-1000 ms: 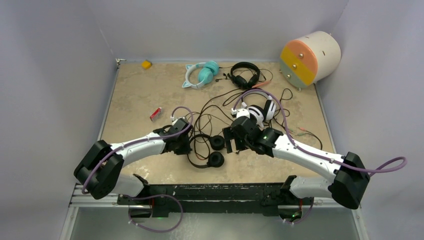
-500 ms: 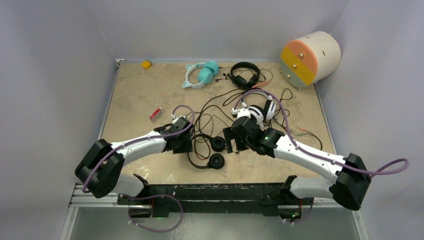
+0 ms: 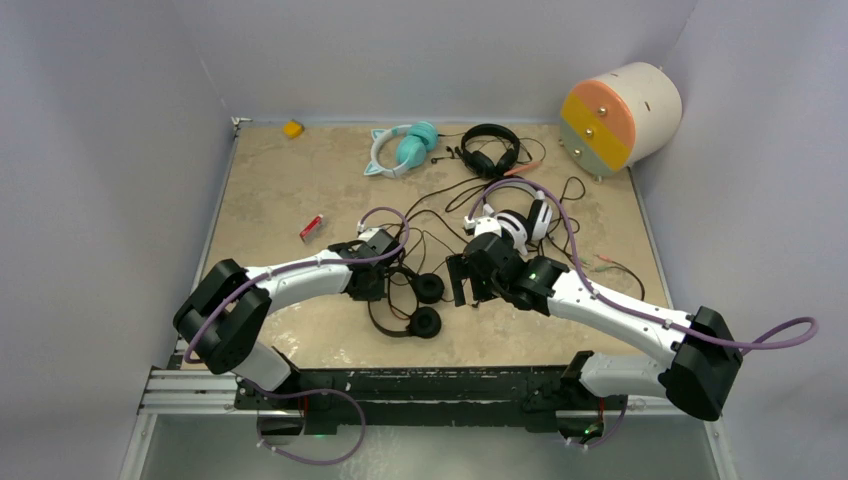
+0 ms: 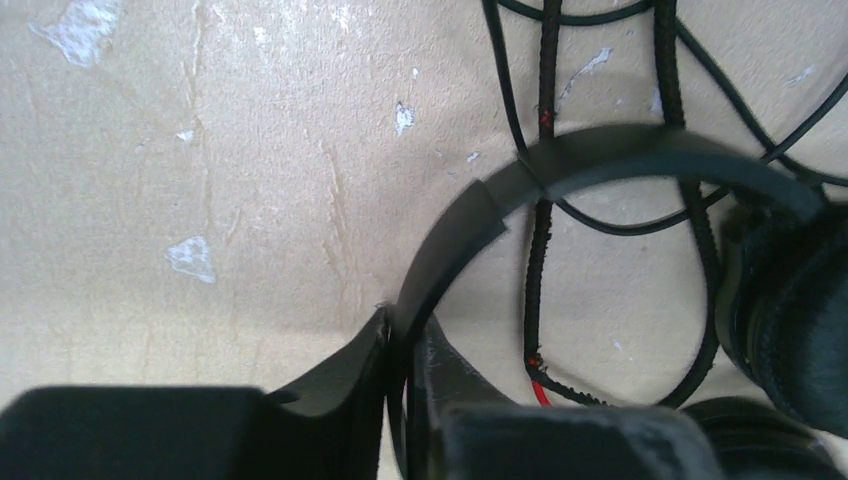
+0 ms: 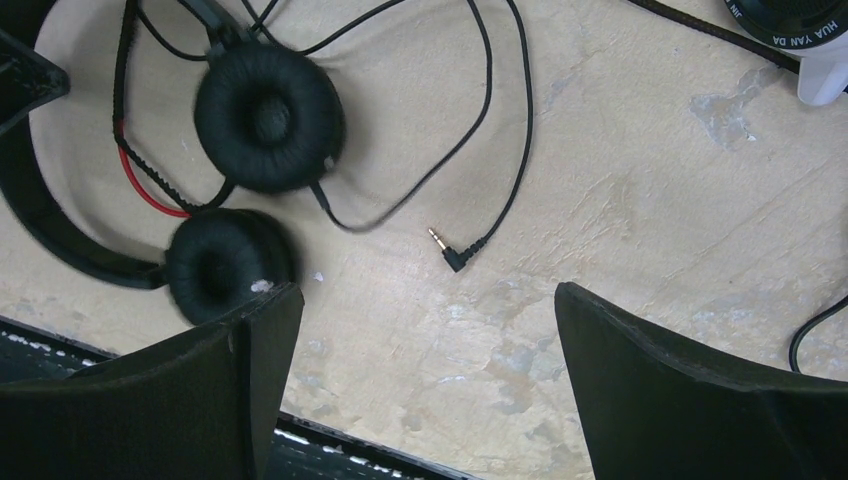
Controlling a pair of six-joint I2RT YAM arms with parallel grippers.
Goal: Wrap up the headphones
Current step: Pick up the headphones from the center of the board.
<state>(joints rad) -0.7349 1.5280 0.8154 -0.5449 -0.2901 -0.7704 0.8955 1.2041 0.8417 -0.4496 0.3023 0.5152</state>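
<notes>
Nearest the arm bases, on the beige surface, lie the black headphones with red accents, left of centre, their two round ear pads side by side and touching the surface, the band arching away to the left. On that headband the left hand is pinched, its two fingers nearly together with the thin band running down between them; a braided black cord with red flecks crosses under the arch. Just right of the pads the right hand hovers with its fingers spread wide and nothing between them. Below it, a bent jack plug lies apart from both pads at the end of a thin black cable. From above, both hands sit near the middle of the surface, the left hand at the band and the right hand close beside the pads. Farther back and slightly right rests the white-and-black headset, just beyond the right wrist, amid a loose tangle of black cables. Over to the left lies a small red object, well apart from the headsets. Near the far edge sit the teal cat-ear headset and, beside it on the right, the all-black headset. A small yellow block sits in the far left corner, and a cream drum with coloured drawers lies on its side at the far right.
</notes>
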